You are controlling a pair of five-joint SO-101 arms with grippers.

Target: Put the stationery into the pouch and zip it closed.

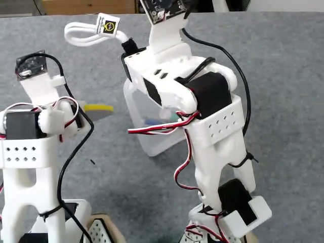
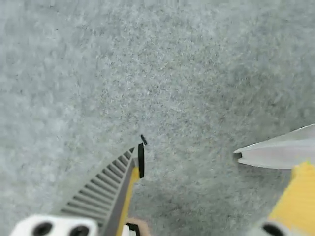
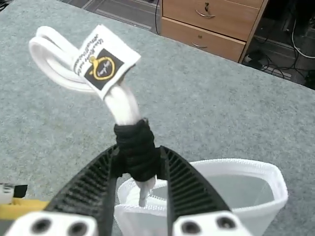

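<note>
right tool (image 3: 139, 155) is clamped on the black wrap (image 3: 137, 147) of a white looped cord (image 3: 54, 54); label tag (image 3: 104, 61) sits on the loop above the grip; below the wrap the cord's end runs down to the rim of the pouch (image 3: 275, 179); I can't tell whether it is fixed there. Right wrist view gives me the pouch mouth standing open, just beyond the tool; a wooden drawer unit (image 3: 211, 19) stands past the far edge of the bench (image 3: 206, 93). High view adds what that one doesn't: the pouch (image 1: 147, 142) lies partly under the right arm; I can't tell if it rests on the bench or hangs from the cord; a blue piece (image 1: 150, 121) and a green piece (image 1: 174, 117) show through its translucent wall, too blurred for me to say what they are. left tool (image 2: 189, 156) is spread wide over the grey felt, holding nothing; left wrist view shows a small black speck (image 2: 143, 139) on the felt by one fingertip. From the high view the left tool (image 1: 96, 110) is beside the pouch and apart from it, yellow tip pointing toward it.
</note>
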